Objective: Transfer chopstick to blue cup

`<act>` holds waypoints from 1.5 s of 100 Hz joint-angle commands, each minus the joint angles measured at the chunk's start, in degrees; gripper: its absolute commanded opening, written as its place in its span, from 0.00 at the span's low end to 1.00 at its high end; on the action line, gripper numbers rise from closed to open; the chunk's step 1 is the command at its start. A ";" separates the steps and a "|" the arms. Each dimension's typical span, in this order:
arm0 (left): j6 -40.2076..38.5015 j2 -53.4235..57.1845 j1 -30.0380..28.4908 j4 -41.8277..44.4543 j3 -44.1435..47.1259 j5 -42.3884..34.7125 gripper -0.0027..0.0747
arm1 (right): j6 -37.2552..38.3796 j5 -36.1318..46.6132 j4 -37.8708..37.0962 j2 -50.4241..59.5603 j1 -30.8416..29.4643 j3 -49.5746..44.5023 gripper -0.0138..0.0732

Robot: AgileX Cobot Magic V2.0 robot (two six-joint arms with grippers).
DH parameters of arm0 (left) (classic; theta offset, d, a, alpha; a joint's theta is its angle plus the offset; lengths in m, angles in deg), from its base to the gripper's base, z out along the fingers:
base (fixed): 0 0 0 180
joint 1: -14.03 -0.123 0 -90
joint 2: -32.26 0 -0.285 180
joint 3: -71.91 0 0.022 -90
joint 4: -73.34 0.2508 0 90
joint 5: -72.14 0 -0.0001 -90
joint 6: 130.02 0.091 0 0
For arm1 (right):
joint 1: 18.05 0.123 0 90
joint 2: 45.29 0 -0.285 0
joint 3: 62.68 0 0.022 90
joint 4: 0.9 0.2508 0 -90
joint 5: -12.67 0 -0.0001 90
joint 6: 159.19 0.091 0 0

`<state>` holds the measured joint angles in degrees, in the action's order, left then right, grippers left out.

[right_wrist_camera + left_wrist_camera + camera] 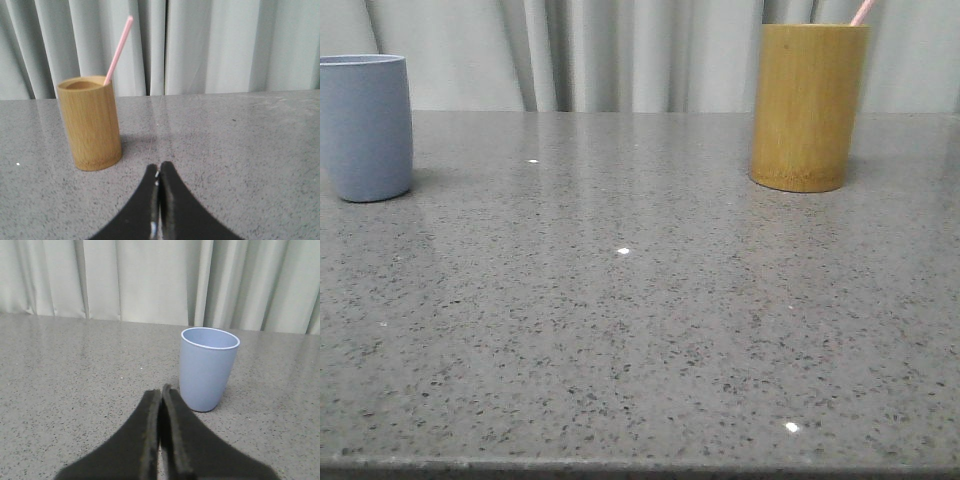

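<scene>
The blue cup [364, 127] stands upright at the far left of the table; in the left wrist view it [207, 368] looks empty. A pale pink chopstick [118, 50] leans out of the yellow-brown bamboo cup [91, 122], which stands at the far right [808, 106]; only the stick's tip [862, 11] shows in the front view. My left gripper [161, 391] is shut and empty, a little short of the blue cup. My right gripper [159, 167] is shut and empty, short of the bamboo cup and to its side. Neither gripper shows in the front view.
The grey speckled stone table [640, 330] runs from its front edge back to a pale curtain [620, 50] close behind both cups. Nothing else stands on it in these views.
</scene>
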<state>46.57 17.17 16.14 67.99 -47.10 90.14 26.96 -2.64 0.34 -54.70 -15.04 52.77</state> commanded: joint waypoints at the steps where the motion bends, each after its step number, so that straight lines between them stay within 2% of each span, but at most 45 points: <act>1: -0.57 -6.03 -0.12 -0.78 -8.37 2.91 0.01 | -0.37 -1.48 -0.24 -4.34 -0.25 7.41 0.08; 26: -0.57 -20.79 -0.12 -0.78 -27.45 21.55 0.01 | -0.37 -17.97 -0.24 -17.82 -0.25 24.04 0.08; 36: -0.57 -25.23 -0.12 -1.48 -32.66 26.10 0.01 | -0.37 -22.55 -0.24 -22.67 -0.25 29.16 0.08; 59: -0.31 -28.04 -0.12 -2.10 -35.88 25.58 0.01 | -0.37 -22.50 -0.24 -29.01 -0.25 31.28 0.08; 86: -0.22 -28.04 -0.12 -1.87 -35.88 26.04 0.01 | -0.37 -21.76 -0.25 -29.72 -0.25 31.28 0.08; 94: 0.88 -28.04 -0.12 -1.87 -35.88 26.14 0.07 | -0.37 -21.20 -0.25 -29.72 -0.25 31.28 0.09; 103: 1.21 -28.04 -0.12 -1.87 -35.88 26.14 0.25 | -0.37 -20.70 -0.25 -29.72 -0.25 31.28 0.18; 108: 1.21 -28.04 -0.12 -1.87 -35.88 26.14 0.44 | -0.37 -20.49 -0.25 -29.72 -0.25 31.28 0.26; 110: 1.21 -28.04 -0.12 -1.87 -35.88 26.14 0.49 | -0.37 -20.43 -0.25 -29.72 -0.25 31.28 0.31; 113: 1.21 -28.04 -0.12 -1.87 -35.88 26.14 0.63 | -0.37 -20.26 -0.25 -29.72 -0.25 31.28 0.38; 118: 1.21 -28.04 -0.12 -1.87 -35.88 26.14 0.81 | -0.37 -20.21 -0.25 -29.72 -0.25 31.28 0.55; 125: 1.21 -28.04 -0.12 -1.78 -35.88 25.62 0.95 | -0.37 -19.95 -0.25 -29.72 -0.25 31.28 0.75; 130: 1.21 -28.04 -0.12 -1.78 -35.88 25.42 0.96 | -0.37 -19.70 -0.25 -29.72 -0.25 31.28 0.85; 135: 1.21 -28.04 -0.12 -1.78 -35.88 25.38 0.93 | -0.37 -19.68 -0.25 -29.72 -0.25 31.28 0.90; 150: 1.21 -28.04 -0.12 -3.30 -35.88 23.39 0.84 | -0.37 -19.61 -0.25 -29.72 -0.25 31.28 0.91</act>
<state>47.75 -10.46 16.14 66.50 -80.93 119.68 26.96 -26.93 0.34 -83.85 -15.04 82.03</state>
